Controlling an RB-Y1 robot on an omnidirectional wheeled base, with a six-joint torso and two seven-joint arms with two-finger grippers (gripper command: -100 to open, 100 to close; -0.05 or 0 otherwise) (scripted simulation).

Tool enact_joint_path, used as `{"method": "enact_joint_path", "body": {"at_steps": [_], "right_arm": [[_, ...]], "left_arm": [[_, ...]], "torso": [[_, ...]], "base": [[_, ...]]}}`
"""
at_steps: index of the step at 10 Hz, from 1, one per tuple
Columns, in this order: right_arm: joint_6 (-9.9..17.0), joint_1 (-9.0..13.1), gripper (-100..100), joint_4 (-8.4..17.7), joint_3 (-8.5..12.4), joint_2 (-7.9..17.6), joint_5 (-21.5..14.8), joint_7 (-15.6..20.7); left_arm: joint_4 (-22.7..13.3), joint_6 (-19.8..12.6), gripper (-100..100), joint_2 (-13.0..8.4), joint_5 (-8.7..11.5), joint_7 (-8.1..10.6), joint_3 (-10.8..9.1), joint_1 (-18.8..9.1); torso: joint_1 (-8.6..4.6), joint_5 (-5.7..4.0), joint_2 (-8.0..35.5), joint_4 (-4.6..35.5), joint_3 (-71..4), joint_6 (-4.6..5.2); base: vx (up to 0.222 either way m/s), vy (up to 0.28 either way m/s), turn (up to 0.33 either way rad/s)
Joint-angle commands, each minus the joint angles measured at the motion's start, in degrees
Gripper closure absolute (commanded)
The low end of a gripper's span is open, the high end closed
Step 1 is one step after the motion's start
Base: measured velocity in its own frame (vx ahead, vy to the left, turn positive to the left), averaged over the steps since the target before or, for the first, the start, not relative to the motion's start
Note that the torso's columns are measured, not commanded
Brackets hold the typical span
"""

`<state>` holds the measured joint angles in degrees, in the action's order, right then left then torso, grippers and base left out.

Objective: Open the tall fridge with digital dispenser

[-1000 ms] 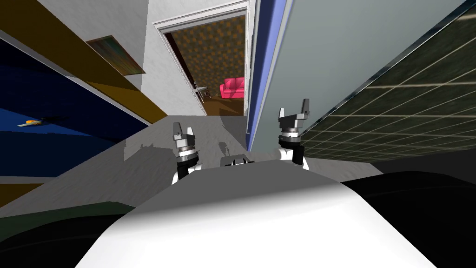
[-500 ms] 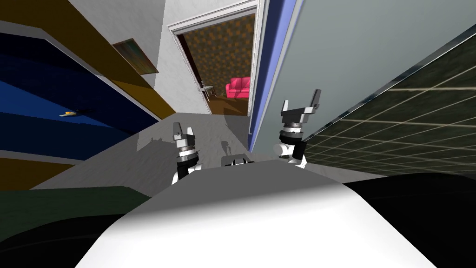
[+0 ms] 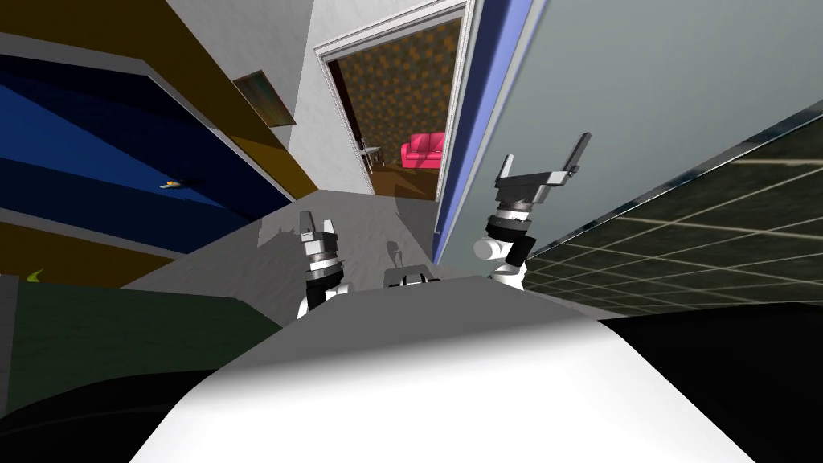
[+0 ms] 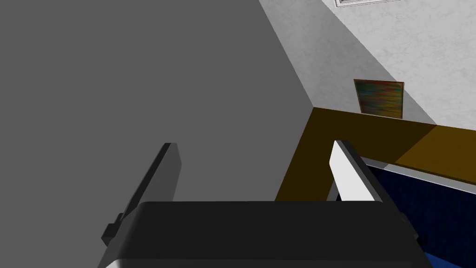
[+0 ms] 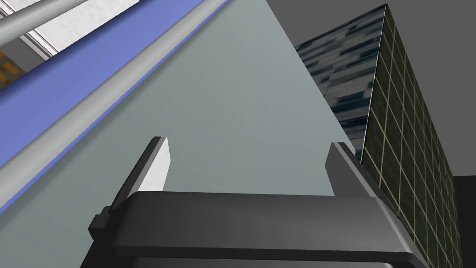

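The right pincer (image 3: 542, 157) — fingers (image 5: 155, 165) apart, empty — stands before the flat pale grey-green door of the tall fridge (image 3: 643, 96) close on the robot's right; shift it across to the long grey bar handle (image 5: 111, 86) beside the blue edge strip (image 5: 56, 88), straddle squarely, then close and pull.

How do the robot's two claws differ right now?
The right gripper is held higher and tilted; the left gripper sits lower and straighter. The right gripper points at the pale grey fridge door, beside its long grey bar; the left gripper is apart from that door. Both are open, holding nothing.
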<state>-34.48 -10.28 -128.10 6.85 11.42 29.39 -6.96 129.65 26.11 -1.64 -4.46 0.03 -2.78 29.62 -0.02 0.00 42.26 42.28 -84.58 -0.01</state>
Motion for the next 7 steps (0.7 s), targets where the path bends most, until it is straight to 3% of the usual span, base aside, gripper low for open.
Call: {"method": "enact_joint_path", "body": {"at_steps": [1, 4, 5, 7], "right_arm": [[-1.95, 4.09, -100, 0.61, 0.61, 0.51, 4.46, 0.36], [-3.30, 8.10, -100, 1.01, 1.18, 0.85, 9.41, 0.50], [-4.68, 10.50, -100, 1.43, 1.79, 1.12, 11.15, 0.65], [-4.68, 11.23, -100, 1.43, 1.79, 1.12, 13.23, 0.65]], "left_arm": [[0.00, 0.00, 0, 0.00, 0.00, 0.00, 0.00, 0.00], [0.00, 0.00, 0, 0.00, 0.00, 0.00, 0.00, 0.00], [0.00, 0.00, 0, 0.00, 0.00, 0.00, 0.00, 0.01], [0.00, 0.00, 0, 0.00, 0.00, 0.00, 0.00, 0.01]], "torso": [[0.04, 0.01, 0.02, 0.00, 0.01, 0.02], [-0.03, 0.00, 0.04, 0.01, 0.02, 0.00], [-0.01, -0.01, 0.07, 0.02, 0.04, 0.03], [0.05, 0.01, 0.03, 0.00, 0.02, 0.04]], "base": [[0.006, -0.045, 0.250], [-0.008, -0.053, 0.196], [-0.006, -0.048, 0.241], [-0.013, -0.034, 0.096]]}}
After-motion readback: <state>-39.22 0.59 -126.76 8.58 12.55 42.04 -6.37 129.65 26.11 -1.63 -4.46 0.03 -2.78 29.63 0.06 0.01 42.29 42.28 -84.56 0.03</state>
